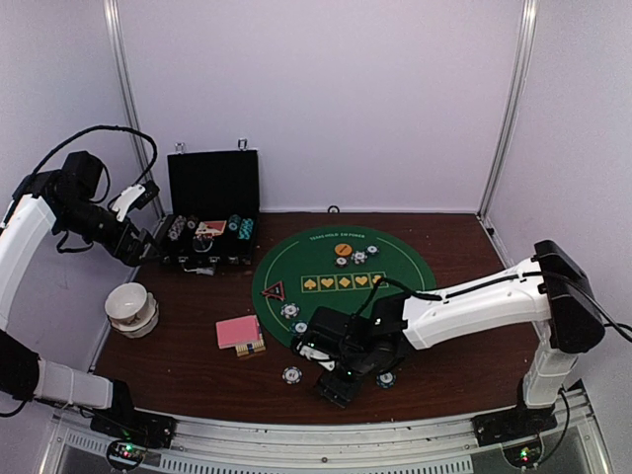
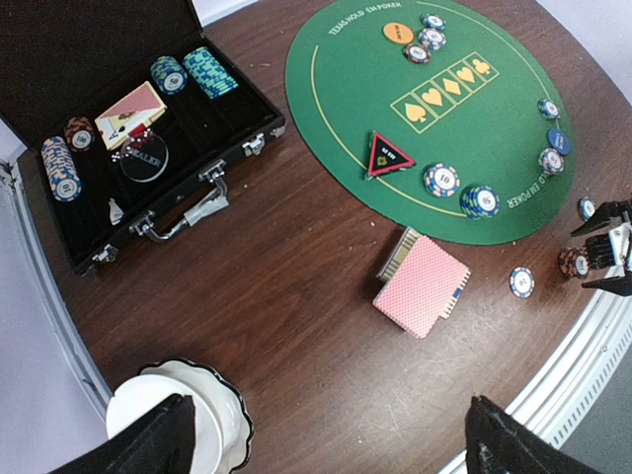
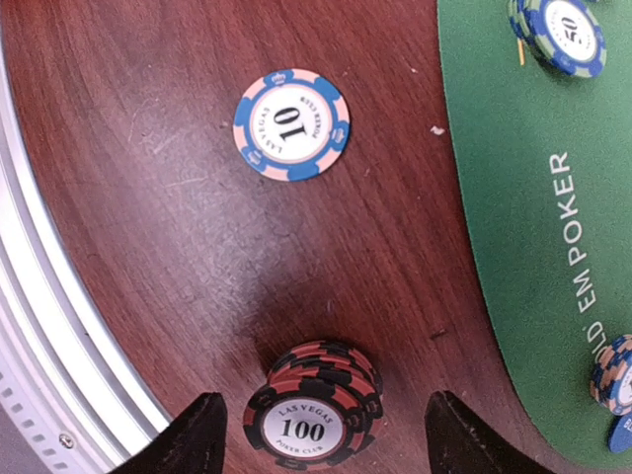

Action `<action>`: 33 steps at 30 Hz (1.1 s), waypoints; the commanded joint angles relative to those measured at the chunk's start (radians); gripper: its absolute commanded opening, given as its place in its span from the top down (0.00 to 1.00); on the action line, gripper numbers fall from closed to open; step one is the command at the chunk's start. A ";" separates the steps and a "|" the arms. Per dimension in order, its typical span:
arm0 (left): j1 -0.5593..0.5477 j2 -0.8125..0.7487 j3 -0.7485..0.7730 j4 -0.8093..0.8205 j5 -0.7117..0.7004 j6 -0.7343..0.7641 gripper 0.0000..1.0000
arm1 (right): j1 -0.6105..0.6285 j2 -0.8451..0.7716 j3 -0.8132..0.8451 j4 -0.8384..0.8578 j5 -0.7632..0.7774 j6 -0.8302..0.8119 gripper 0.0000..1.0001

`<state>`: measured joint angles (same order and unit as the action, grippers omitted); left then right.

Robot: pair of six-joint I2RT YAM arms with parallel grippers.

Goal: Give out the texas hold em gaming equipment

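Observation:
A short stack of red-and-black 100 chips stands on the bare wood between the fingers of my right gripper, which is open with a gap on each side of the stack. A single blue 10 chip lies farther out on the wood. From above, the right gripper hangs low near the table's front edge, beside the blue chip. The pink-backed card deck lies left of the green mat. My left gripper is open and empty, held high at the far left.
The mat carries a red-edged triangle marker, an orange button, a blue button and several chips. An open black case with chips stands at the back left. A white bowl sits near the left edge.

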<state>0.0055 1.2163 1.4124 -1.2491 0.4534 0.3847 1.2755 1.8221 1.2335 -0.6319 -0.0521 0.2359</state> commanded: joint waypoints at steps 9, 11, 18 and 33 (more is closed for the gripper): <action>-0.002 -0.006 0.029 -0.002 0.012 0.008 0.02 | 0.010 0.039 0.018 -0.010 0.005 -0.008 0.39; -0.002 -0.007 0.029 -0.002 0.013 0.008 0.02 | 0.010 0.042 0.017 -0.011 0.010 -0.008 0.42; -0.002 -0.008 0.032 -0.002 0.012 0.008 0.02 | 0.010 0.047 0.019 -0.015 0.012 -0.013 0.49; -0.002 -0.007 0.034 -0.002 0.008 0.010 0.03 | 0.003 -0.029 0.107 -0.115 0.038 -0.049 0.75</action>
<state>0.0055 1.2163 1.4181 -1.2510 0.4534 0.3847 1.2808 1.8511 1.2831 -0.7067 -0.0444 0.2062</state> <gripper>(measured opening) 0.975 0.429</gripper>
